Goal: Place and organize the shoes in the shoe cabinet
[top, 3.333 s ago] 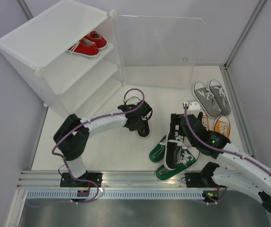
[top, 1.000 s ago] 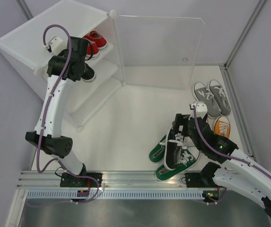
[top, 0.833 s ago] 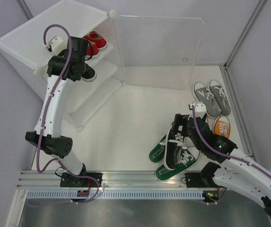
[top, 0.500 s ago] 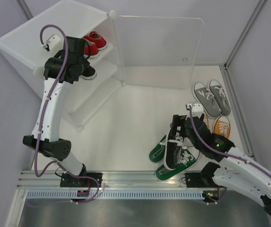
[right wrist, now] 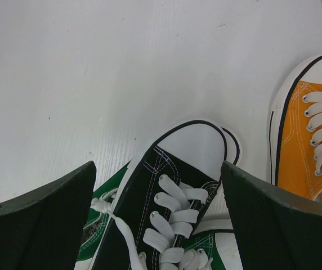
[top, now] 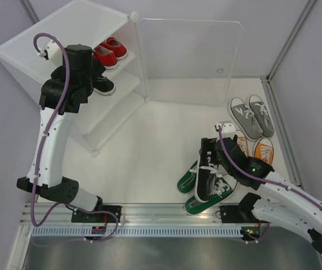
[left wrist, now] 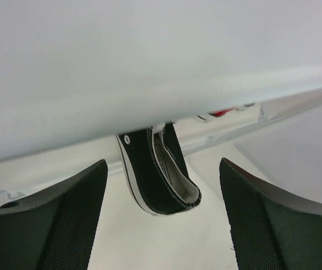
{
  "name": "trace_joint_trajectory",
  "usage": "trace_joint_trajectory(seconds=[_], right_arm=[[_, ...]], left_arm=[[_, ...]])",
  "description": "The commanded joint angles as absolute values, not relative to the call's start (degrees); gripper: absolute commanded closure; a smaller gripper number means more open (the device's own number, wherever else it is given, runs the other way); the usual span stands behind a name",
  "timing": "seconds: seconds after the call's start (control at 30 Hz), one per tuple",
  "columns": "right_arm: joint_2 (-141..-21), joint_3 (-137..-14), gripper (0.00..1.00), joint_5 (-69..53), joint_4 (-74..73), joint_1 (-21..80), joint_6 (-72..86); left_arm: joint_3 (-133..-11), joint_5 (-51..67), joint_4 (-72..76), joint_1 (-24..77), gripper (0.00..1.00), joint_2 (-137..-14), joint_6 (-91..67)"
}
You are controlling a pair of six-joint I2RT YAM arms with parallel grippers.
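The white shoe cabinet [top: 31,42] stands at the back left, with a red pair [top: 107,54] on its upper shelf. One black shoe [top: 103,86] [left wrist: 156,175] rests on a shelf edge just in front of the red pair, heel toward my left gripper [top: 91,77] [left wrist: 162,169]. That gripper is open and clear of the shoe. The other black shoe [top: 207,179] [right wrist: 164,216] lies on top of the green pair [top: 190,183] [right wrist: 100,236]. My right gripper [top: 210,158] [right wrist: 158,166] hangs open above it, a finger on each side of its toe.
The cabinet's clear door [top: 189,59] stands swung open at the back. A grey pair [top: 253,115] and an orange pair [top: 260,149] [right wrist: 313,149] lie on the white floor at the right. Grey walls close in both sides.
My left gripper has opened and let go of the black shoe on the shelf, then drawn back to the left. My right gripper has shifted slightly over the other black shoe.
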State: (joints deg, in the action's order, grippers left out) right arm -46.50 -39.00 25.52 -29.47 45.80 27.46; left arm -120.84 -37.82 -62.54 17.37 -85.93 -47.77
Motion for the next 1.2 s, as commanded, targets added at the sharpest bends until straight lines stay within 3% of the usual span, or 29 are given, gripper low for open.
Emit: trace_joint_trajectory(seconds=[0.0, 0.17, 0.3, 0.57, 1.17], right_arm=[[-46.7, -38.9, 0.05, 25.2, -27.5, 45.8, 26.9], [-46.8, -38.9, 0.05, 25.1, -27.3, 45.9, 26.7], [-46.3, -38.8, 0.05, 25.0, -27.4, 45.9, 26.8], [-45.7, -38.8, 0.05, 24.5, -27.4, 45.8, 26.8], [-45.4, -38.6, 0.06, 24.4, -27.2, 45.8, 26.7]], left_arm=[[-118.7, -39.8, -59.8, 21.6, 0.16, -85.3, -43.9], [-114.9, -49.8, -59.9, 31.1, 0.02, -85.2, -43.5], [-108.9, -54.7, -59.9, 32.4, 0.00, -83.9, -47.1], [-108.6, -57.2, -60.1, 30.4, 0.05, -87.4, -46.8], [-113.7, -50.7, -60.1, 22.6, 0.14, -93.4, -42.6]])
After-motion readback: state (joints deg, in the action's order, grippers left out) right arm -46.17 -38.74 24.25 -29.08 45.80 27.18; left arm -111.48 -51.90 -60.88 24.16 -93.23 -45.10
